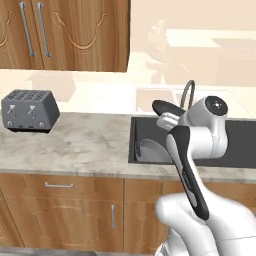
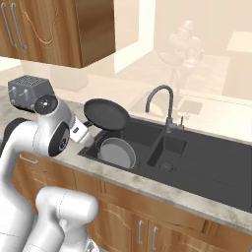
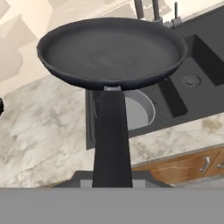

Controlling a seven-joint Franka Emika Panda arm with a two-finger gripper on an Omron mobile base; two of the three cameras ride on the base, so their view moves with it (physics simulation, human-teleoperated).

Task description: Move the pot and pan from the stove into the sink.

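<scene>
The gripper (image 2: 82,129) is clamped on the long black handle of the pan (image 2: 107,114), holding it tilted above the sink's (image 2: 206,162) left basin, where the pot (image 2: 117,152) already sits. The pan looks rigid and front-heavy, so a firm hold on the handle suits it.

A grey four-slot metal toaster (image 1: 30,111) is set on the marbled stone bench (image 1: 80,145), beneath carved wooden wall cabinets (image 1: 65,32).
</scene>
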